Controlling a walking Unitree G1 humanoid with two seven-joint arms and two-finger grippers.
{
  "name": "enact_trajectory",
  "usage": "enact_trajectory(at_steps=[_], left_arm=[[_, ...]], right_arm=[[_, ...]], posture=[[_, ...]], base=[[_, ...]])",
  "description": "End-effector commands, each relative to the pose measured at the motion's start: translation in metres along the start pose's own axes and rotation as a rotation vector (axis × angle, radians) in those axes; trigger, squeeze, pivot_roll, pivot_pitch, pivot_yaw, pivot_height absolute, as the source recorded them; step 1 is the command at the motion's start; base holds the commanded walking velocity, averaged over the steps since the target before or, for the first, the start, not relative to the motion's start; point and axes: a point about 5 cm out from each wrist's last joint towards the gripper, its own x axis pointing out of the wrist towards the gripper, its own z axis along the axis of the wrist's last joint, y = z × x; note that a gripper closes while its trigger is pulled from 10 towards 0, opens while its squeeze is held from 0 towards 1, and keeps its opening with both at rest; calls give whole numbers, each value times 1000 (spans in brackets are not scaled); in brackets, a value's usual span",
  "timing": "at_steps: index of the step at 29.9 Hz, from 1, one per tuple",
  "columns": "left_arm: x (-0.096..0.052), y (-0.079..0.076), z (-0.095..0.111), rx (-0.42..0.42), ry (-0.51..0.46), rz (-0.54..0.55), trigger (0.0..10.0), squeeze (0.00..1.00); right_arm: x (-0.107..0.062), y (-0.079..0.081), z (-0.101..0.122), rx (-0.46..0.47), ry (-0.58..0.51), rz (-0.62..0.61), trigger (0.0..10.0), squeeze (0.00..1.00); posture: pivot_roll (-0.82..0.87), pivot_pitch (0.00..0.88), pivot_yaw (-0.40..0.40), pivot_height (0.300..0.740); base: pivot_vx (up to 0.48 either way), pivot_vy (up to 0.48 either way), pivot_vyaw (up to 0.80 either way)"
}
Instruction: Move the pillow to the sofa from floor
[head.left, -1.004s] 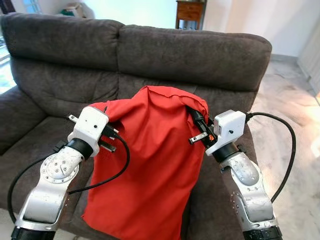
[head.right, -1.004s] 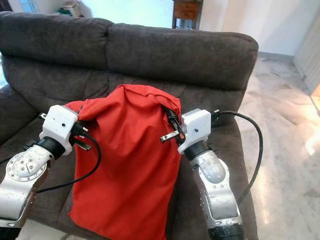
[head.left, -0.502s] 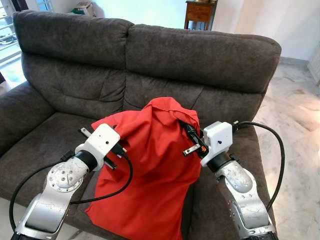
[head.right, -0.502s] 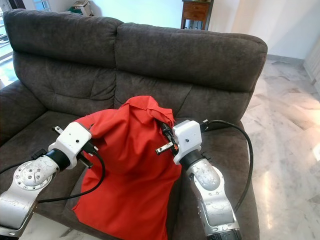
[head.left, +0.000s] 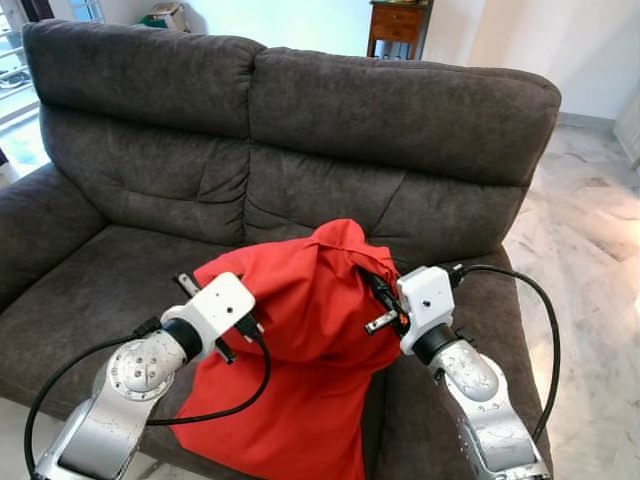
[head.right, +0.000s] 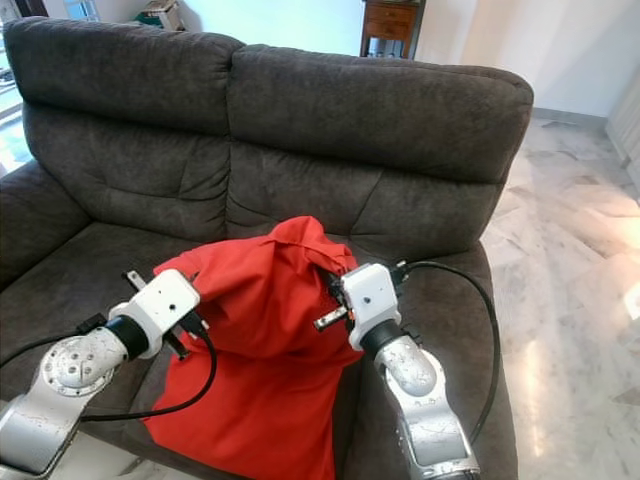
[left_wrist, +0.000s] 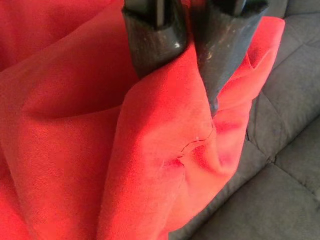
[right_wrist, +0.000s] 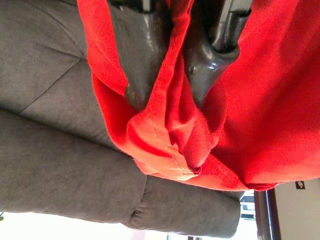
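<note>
Pillow (head.left: 300, 350), red: lowered toward sofa (head.left: 400, 110) seat since earlier; long axis upright, top toward backrest. Left gripper (left_wrist: 192, 65), right gripper (right_wrist: 170, 85) each pinching fabric.

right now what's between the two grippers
The red pillow spans the gap. In the eye views, the left gripper and right gripper each pinch its cloth at opposite top corners, over the grey sofa.

A dark grey two-seat fabric couch (head.left: 300, 130) spans the view from 9 to 2 o'clock, its back cushions creased. At 12 o'clock behind it stands a small wooden cabinet (head.left: 398, 28) against a pale wall (head.left: 560, 40). Glossy marble floor (head.left: 590, 230) runs at 3 o'clock, catching bright daylight.
</note>
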Motion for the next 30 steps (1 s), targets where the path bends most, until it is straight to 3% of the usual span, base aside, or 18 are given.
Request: enact_trajectory(at_steps=[1,3,4,11,19,20,21,22,23,24,25,27,29,30], left_arm=[[0,-6,5,-13,-31,-32,10000,1000],[0,-6,5,-12,-31,-28,10000,1000],[0,-6,5,-18,-35,-31,10000,1000],[1,-6,7,-23,-44,-28,10000,1000],[1,-7,9,-31,-50,-35,10000,1000],[2,-8,8,-33,-49,-34,10000,1000],[2,-8,8,-33,-49,-34,10000,1000],[2,-9,7,-34,-45,-32,10000,1000],[2,-9,1,-78,-32,-18,10000,1000],[2,-10,-3,-112,-22,-8,10000,1000],[0,-12,-16,-151,12,8,10000,0],[-3,-13,-29,-167,56,17,10000,0],[-12,-17,-69,-286,179,99,10000,0],[-12,-17,-69,-286,179,99,10000,0]], right_arm=[[4,3,6,8,-25,16,10000,627],[4,3,6,5,-26,13,10000,627],[5,3,8,6,-32,10,10000,1000],[7,2,15,0,-64,-10,10000,1000],[8,-16,22,-11,-98,-172,10000,1000],[8,-22,23,-23,-97,-211,10000,655],[8,-22,23,-23,-97,-211,10000,655],[7,-27,22,-28,-95,-242,10000,188],[4,-34,17,-8,-72,-289,10000,0],[2,-39,14,8,-55,-321,10000,0],[-3,-47,5,42,-23,-374,10000,0],[-9,-53,-6,80,8,-413,10000,0],[-35,-70,-45,165,142,-540,10000,0],[-35,-70,-45,165,142,-540,10000,0]], posture=[[92,110,-1,740],[92,110,-1,740],[89,110,-1,740],[89,110,-1,740],[90,109,-2,740],[90,110,-3,740],[90,110,-3,740],[89,109,-3,740],[92,108,-3,740],[92,108,-3,740],[90,104,-3,740],[86,106,-1,740],[90,100,2,740],[90,100,2,740]], base=[[0,0,0],[0,0,0],[0,0,0],[0,0,0],[0,0,0],[0,0,0],[0,0,0],[0,0,0],[0,0,0],[0,0,0],[0,0,0],[0,0,0],[0,0,0],[0,0,0]])
